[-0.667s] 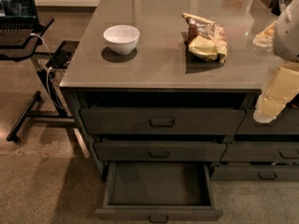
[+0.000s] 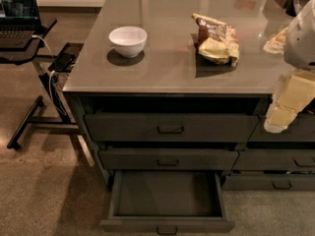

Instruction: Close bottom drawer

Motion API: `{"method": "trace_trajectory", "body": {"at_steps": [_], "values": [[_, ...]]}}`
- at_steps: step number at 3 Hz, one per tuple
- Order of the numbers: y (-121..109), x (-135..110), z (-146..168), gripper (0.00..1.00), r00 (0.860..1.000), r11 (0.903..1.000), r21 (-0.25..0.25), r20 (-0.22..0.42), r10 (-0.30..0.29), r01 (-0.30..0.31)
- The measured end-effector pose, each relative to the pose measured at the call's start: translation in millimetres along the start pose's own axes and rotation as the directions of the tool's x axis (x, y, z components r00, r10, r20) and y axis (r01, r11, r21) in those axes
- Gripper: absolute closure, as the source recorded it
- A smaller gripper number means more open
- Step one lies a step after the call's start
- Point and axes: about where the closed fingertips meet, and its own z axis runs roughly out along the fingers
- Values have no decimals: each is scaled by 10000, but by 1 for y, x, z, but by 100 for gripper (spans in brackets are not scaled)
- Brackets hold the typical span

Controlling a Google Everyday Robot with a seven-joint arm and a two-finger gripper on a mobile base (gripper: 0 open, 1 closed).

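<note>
Bottom drawer [image 2: 166,200]: lowest of the wide stack under the counter [image 2: 167,68], pulled far out toward the camera.
Look: dark grey, long slim flat front, shallow bare inside.
Pull [image 2: 167,229]: small dark rectangle at the centre of the front.
Gripper [image 2: 281,113]: cream-coloured, at the right edge beside the counter's corner, above and well apart from the drawer; it is fully open and holds nothing.

Speckled floor [image 2: 44,191] – laptop stand [image 2: 24,124] left (dim light).
</note>
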Motion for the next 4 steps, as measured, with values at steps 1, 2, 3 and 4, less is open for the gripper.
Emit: {"method": "trace_trajectory", "body": {"at_steps": [1,2,3,4], "values": [[15,4,38,0,9984,9987,-387,461,-324,342],[34,23,95,0,9946,9938,-881,839,-604,677],[46,51,152,19,9970,9844,-1683,661,-398,505],[53,75,187,42,9981,9772,-2115,607,-32,160]]}}
